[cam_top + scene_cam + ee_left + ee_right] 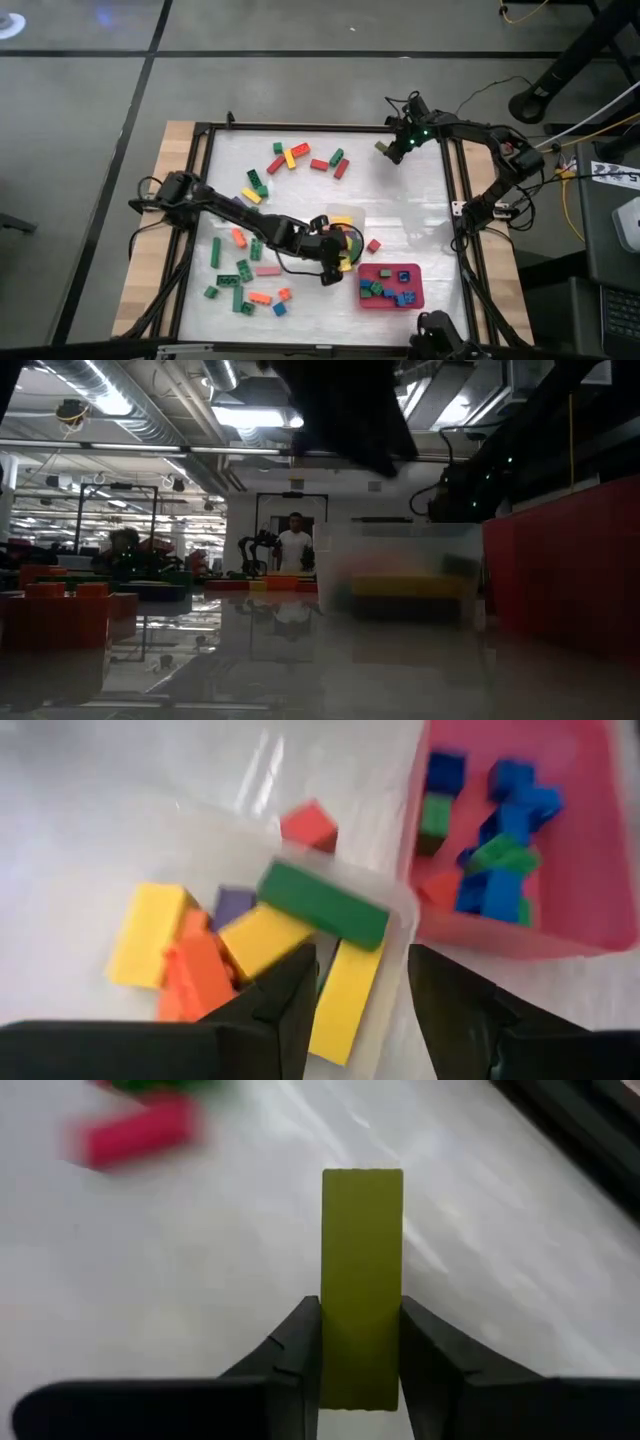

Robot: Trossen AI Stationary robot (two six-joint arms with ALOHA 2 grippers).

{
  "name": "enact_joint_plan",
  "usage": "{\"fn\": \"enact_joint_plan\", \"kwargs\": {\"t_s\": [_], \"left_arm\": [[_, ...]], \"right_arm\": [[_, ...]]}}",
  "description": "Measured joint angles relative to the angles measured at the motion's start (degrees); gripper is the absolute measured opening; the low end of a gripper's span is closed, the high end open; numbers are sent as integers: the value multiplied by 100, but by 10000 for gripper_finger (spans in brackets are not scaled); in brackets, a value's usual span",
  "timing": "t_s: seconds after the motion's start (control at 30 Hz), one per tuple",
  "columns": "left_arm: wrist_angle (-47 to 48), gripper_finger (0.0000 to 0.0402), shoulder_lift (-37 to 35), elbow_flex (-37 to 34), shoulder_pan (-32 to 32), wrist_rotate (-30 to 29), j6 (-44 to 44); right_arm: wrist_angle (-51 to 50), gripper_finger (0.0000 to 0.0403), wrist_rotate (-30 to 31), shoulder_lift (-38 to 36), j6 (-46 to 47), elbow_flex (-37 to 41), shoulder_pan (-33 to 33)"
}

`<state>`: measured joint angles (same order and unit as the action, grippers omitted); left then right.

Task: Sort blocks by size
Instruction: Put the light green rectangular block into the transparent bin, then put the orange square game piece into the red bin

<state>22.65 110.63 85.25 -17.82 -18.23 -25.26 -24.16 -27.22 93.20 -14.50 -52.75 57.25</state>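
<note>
Right hand [360, 1370] clamped on a long yellow-green plastic bar [362, 1280], long axis pointing straight out past the fingertips, held above the white tabletop [400, 215] near its far right corner. Left hand [362, 990] open and empty over the clear rectangular tub [400, 910], where yellow, orange, purple and green bars lie jumbled. Beside it, red rectangular tray [416, 298] with short blue, green and red bricks.

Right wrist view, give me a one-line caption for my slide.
Right gripper shut on a long yellow block above the white table.
</note>
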Motion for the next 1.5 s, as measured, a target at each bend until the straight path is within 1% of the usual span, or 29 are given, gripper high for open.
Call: {"fn": "enact_joint_plan", "kwargs": {"t_s": [0.1,0.17,0.2,0.3,0.4,0.5,0.6,0.7,0.77,0.83,0.97,1.07,1.13,1.2,1.27,1.37,1.5], "left_arm": [[131,141,-280,0,-118,-354,222],[275,141,-420,2,-180,-541,277],[386,141,-476,2,-206,-618,266],[665,141,-614,2,-277,-753,125],[941,141,-680,7,-351,-789,-103],[1263,141,-692,4,-426,-784,-408],[1559,141,-713,4,-524,-779,-746],[1749,141,-726,4,-655,-784,-986],[1837,141,-726,4,-777,-757,-1166],[1930,141,-726,4,-905,-598,-1339],[1923,141,-726,4,-1181,-306,-1800],[1919,141,-726,4,-1392,-291,-2276],[1922,141,-726,4,-1524,-293,-2537],[1919,141,-726,4,-1646,-292,-2655],[1921,141,-726,4,-1763,-290,-2736],[1919,141,-726,4,-1910,-290,-2880],[1921,141,-726,2,-2014,-268,-3292]], "right_arm": [[-54,98,-1043,-290,284,2,-111],[-107,98,-1501,-507,492,2,-309],[-133,98,-1623,-596,588,1,-459],[-174,98,-1638,-809,822,0,-1071],[-95,102,-1612,-926,866,-2,-1865],[8,103,-1198,-937,872,-2,-2695],[142,104,-386,-939,868,-2,-3421],[168,105,343,-939,870,-2,-3963],[166,105,602,-939,870,-2,-4224],[168,106,717,-939,869,-2,-4423],[172,108,727,-939,870,-3,-4733],[185,119,735,-939,870,-4,-4869],[222,129,892,-939,868,-5,-4932],[290,138,1120,-939,866,-7,-5002],[410,147,1225,-939,868,-7,-5030],[535,160,1224,-939,868,-9,-5056],[610,181,1243,-937,868,-9,-5056]]}}
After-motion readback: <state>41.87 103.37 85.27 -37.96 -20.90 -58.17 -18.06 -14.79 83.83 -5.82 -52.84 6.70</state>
